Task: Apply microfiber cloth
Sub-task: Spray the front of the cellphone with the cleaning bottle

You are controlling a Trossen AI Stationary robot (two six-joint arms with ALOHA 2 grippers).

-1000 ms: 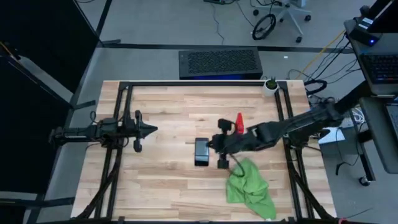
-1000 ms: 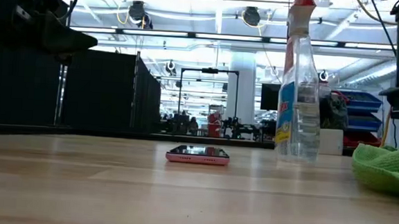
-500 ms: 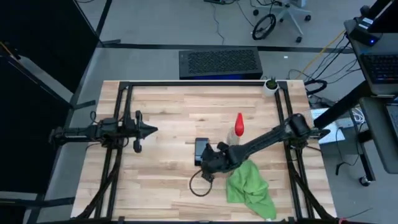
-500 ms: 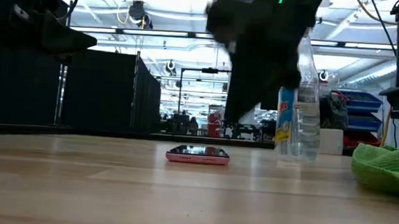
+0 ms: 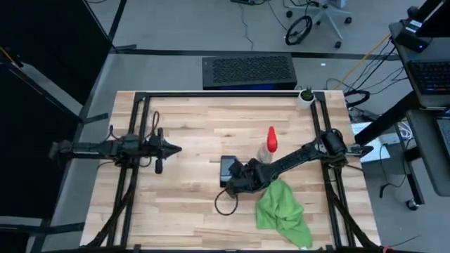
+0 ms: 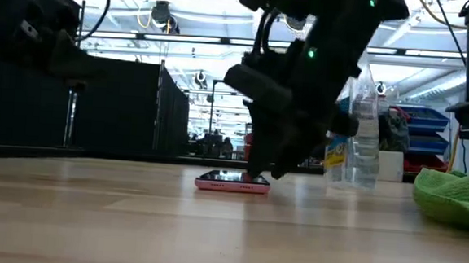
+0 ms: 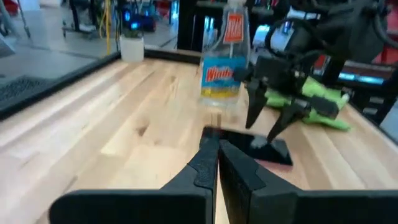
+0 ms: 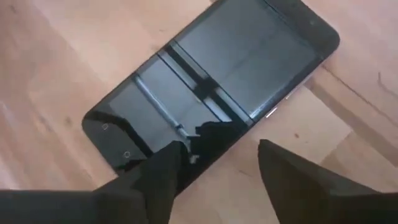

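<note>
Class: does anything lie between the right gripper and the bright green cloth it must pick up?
Nothing visible does. The open right gripper hovers over the flat black phone; the bright green microfiber cloth lies beside it, bare wooden tabletop between them.

Under my right end effector (image 8: 214,165) the phone (image 8: 211,81) shows a glossy black glass face — reflections streak it. The counter (image 5: 190,133) is pale, matt wood grain. The microfiber cloth (image 5: 281,211) looks soft, rumpled fabric — the spray bottle (image 6: 361,135) clear plastic.

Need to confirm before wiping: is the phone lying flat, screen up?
Yes. The phone lies flat on the table, its dark glass screen facing up.
</note>
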